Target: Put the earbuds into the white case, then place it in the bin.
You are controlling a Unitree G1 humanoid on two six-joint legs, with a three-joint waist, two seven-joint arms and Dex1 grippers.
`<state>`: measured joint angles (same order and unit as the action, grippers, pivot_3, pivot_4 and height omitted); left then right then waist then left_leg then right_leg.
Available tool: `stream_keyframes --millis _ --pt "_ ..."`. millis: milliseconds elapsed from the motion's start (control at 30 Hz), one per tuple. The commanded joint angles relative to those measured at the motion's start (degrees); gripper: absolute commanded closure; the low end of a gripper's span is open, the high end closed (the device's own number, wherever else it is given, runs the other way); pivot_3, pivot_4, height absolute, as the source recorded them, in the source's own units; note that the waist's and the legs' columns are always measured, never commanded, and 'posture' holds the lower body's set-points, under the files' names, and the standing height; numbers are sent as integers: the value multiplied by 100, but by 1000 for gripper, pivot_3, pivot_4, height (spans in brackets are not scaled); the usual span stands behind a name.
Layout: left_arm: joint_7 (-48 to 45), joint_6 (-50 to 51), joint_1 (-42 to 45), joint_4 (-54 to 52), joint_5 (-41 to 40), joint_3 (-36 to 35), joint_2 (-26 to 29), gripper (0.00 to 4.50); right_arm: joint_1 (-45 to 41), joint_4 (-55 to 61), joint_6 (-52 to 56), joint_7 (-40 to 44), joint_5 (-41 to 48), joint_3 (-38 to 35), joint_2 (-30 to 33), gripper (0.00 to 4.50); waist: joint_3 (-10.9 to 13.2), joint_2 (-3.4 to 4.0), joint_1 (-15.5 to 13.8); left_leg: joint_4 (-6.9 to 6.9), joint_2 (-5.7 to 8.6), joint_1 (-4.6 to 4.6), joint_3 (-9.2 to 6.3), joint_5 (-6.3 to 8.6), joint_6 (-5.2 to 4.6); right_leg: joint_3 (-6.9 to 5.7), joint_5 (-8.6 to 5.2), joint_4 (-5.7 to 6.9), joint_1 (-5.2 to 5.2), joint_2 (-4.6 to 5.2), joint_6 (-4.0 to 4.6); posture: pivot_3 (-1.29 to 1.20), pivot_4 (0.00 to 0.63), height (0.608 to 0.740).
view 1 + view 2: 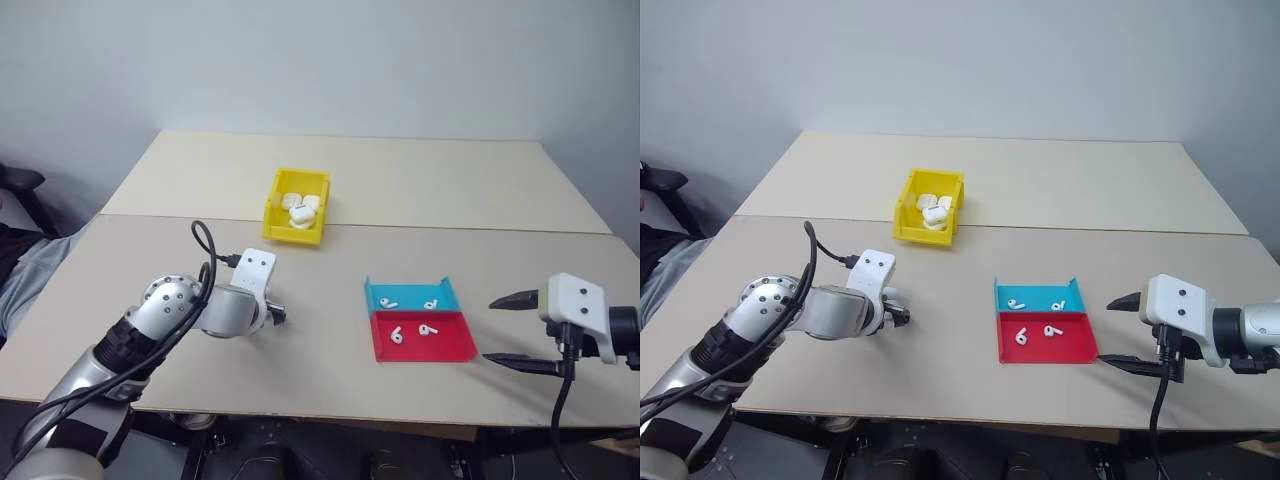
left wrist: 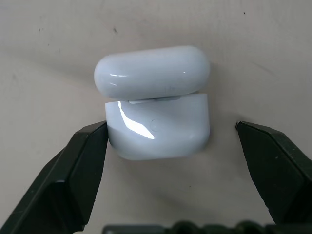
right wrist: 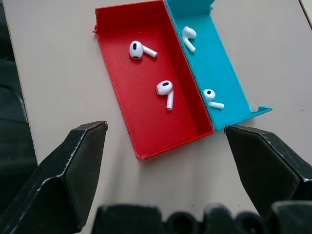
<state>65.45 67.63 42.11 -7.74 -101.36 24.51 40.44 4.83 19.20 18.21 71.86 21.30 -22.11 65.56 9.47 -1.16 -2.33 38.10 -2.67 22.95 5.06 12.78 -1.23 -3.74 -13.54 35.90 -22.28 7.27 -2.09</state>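
- Claw on your left [image 2: 168,141] is spread wide around the white case [image 2: 158,124], lid ajar, lying on the counter [image 1: 330,370].
- Bin [image 1: 272,205] sits farther back.
- Earbuds [image 3: 165,90] lie in the tray [image 3: 146,122].
- Right claw [image 3: 163,141] gapes open, empty.

The white case [image 2: 157,109] lies under the left gripper [image 1: 272,315] in the head views, hidden by the wrist. Inside the bin [image 1: 296,205] the white pieces are too small to tell apart. The right gripper [image 3: 165,146] has its fingers cut off by the wrist view's lower edge.
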Motion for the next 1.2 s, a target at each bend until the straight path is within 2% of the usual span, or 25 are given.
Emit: stream_keyframes --millis 33,333,367,433,533,567,767,900,1000,1067,1200 --pt "-94 103 46 87 163 -170 -89 0 -11 125 53 -74 -11 -283 66 39 0 0 -8 0 0 0 0 0 0 0 0 0 0 0 0 0 150 740" --pt "-211 396 -15 226 313 -370 -285 0 27 151 93 -138 -21 -254 60 39 0 0 -12 0 0 -1 -2 1 -1 -1 0 0 1 0 0 0 150 740" --pt "-209 419 -23 233 277 -393 -291 304 24 155 92 -141 -21 -247 58 0 0 0 -12 0 0 0 -2 1 -1 -1 0 0 1 0 0 0 150 740" --pt "-218 489 -32 200 314 -415 -289 603 16 153 91 -146 -27 -230 60 0 0 0 -9 0 0 0 -2 0 -1 -1 0 0 1 1 0 0 150 740" --pt "-316 630 -34 154 329 -404 -222 1574 -21 146 104 -170 -34 -181 63 0 0 0 -2 0 0 0 -2 1 -1 -1 0 0 1 1 -1 0 150 740" --pt "-357 686 -28 147 348 -398 -208 1743 -29 140 92 -180 -53 -155 64 0 0 0 4 -1 0 0 -2 1 -1 -1 0 0 0 0 -1 0 150 740" --pt "-563 942 -42 33 770 -445 -194 1747 -50 142 93 -230 -64 -92 42 0 0 0 20 -3 0 -2 -2 1 -1 -1 -1 0 0 0 -1 0 150 740" --pt "-1050 1156 67 -517 1336 -607 28 1747 -89 158 112 -254 -37 -140 59 0 1 -2 33 -4 -1 6 0 0 0 -1 -1 0 -8 0 -1 0 150 740" --pt "-2420 701 90 -1342 1987 -1115 370 1747 -230 128 47 -176 47 -231 109 0 4 -6 31 -5 -1 20 1 -2 3 -4 0 0 -23 0 -1 0 150 740" --pt "-3604 -80 -164 -1977 2959 -1212 687 1747 -416 139 106 -52 128 -199 241 0 3 -5 19 -4 -1 27 3 -8 14 -5 0 -2 -29 0 0 0 150 740" --pt "-6346 -2793 -1247 -2553 5254 -967 942 1747 -894 155 162 106 139 132 536 0 -2 5 22 -13 0 25 42 -13 26 -2 -1 -13 -29 0 1 0 150 740"
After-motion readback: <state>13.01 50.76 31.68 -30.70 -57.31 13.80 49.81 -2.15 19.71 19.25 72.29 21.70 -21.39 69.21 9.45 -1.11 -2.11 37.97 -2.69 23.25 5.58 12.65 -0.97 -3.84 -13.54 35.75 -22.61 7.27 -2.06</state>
